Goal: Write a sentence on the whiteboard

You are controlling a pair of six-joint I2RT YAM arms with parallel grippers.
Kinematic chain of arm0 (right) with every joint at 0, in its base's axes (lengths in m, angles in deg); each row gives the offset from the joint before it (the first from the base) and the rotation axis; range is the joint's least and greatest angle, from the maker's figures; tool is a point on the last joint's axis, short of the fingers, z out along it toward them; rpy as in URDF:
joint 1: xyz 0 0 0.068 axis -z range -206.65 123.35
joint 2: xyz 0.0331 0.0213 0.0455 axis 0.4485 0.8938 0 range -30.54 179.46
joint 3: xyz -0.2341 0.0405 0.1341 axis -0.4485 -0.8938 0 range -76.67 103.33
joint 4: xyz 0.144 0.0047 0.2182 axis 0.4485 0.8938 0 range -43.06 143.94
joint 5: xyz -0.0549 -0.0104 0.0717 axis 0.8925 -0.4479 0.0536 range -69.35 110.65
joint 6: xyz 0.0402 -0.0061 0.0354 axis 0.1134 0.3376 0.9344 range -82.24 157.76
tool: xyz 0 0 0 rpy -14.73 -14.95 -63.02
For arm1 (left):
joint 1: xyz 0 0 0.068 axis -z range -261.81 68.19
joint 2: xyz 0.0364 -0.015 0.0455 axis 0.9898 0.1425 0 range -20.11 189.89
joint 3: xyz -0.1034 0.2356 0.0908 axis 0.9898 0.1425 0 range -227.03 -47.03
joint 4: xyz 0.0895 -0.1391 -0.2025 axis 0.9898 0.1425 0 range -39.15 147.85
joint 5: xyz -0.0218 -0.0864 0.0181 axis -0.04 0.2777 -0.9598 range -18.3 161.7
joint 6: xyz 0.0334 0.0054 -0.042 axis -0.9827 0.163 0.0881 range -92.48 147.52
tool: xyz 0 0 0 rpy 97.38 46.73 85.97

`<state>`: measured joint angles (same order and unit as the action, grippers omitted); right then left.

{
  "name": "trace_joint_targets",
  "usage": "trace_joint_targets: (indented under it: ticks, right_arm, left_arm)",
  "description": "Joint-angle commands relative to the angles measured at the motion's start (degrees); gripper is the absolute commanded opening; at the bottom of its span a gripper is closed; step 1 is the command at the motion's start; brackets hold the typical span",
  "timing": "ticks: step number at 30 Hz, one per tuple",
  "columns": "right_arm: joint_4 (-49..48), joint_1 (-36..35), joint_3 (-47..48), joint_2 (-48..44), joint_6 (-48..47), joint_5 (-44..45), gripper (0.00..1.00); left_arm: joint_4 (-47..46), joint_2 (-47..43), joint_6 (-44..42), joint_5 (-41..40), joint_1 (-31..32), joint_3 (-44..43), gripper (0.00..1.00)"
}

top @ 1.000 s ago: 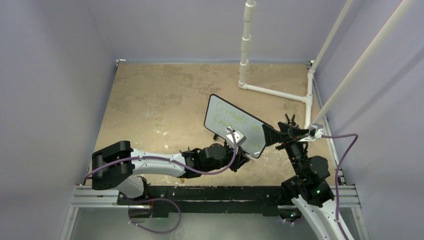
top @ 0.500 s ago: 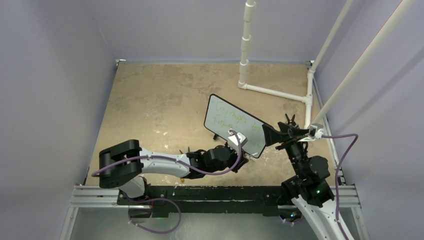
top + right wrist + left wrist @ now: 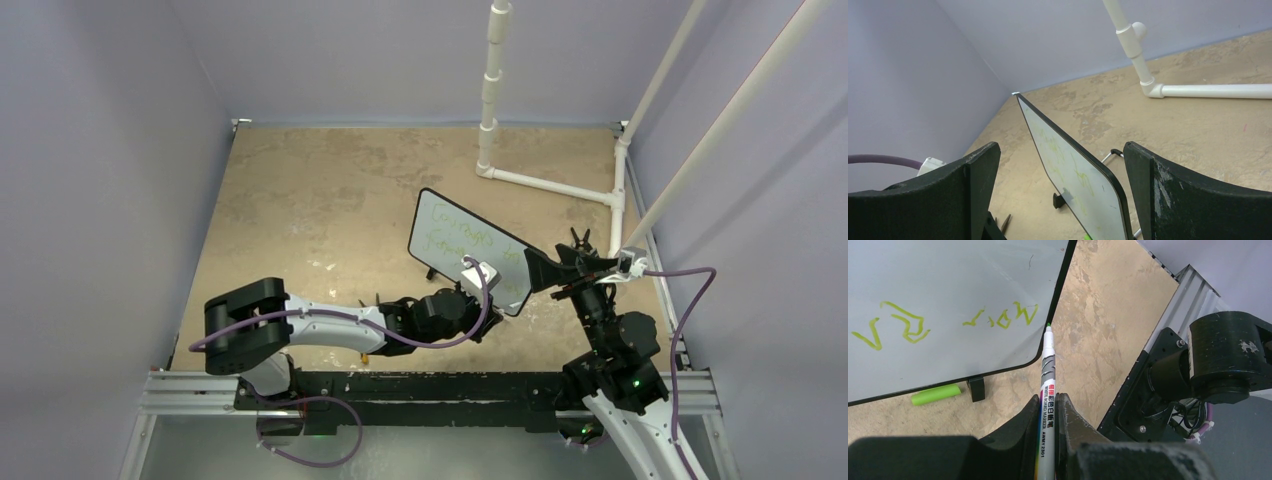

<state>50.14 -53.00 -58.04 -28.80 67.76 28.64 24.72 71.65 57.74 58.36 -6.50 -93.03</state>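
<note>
- Here, in the top view, the whiteboard (image 3: 470, 250) stands right of the frame's centre on the tan table (image 3: 300, 200), its long side running from upper left down to lower right.
- The sentence (image 3: 455, 232) is two rows of faint green scrawl on its face; too thin to read from above.
- In the left wrist view the board fills the upper left, and a few green strokes of the writing show in its lower part, near the rounded corner.
- The left gripper (image 3: 1048, 402) sits at bottom centre of that view, its two black fingers (image 3: 1030, 420) pressed against either side of a white board marker (image 3: 1047, 370).
- The marker points up the frame; its green tip meets the board's black frame at the right edge, beside the last strokes. Whether it touches cannot be told.
- A green marker cap (image 3: 936, 394) lies on the table under the board's lower edge, just left of a small black foot (image 3: 977, 388).
- The right gripper (image 3: 1062, 147) has its fingers spread wide at lower left and lower right of the right wrist view; the board's end stands edge-on in the gap, touching neither.
- A white pipe frame (image 3: 545, 183) stands at the upper right of the top view, well apart from the board.
</note>
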Motion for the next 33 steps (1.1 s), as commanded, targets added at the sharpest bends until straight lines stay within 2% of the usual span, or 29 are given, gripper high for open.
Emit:
trace_joint_targets:
  ticks: [1, 33]
  right_arm:
    - [-0.57, -0.28, -0.03, -0.68, 0.06, 0.60, 0.96]
    - [-0.52, -0.27, 0.00, -0.77, 0.08, 0.48, 0.96]
  left_arm:
    - [-2.04, 0.69, -1.12, -0.76, 0.27, -2.42, 0.00]
    - [0.29, 0.94, 0.03, -3.22, 0.28, -2.94, 0.00]
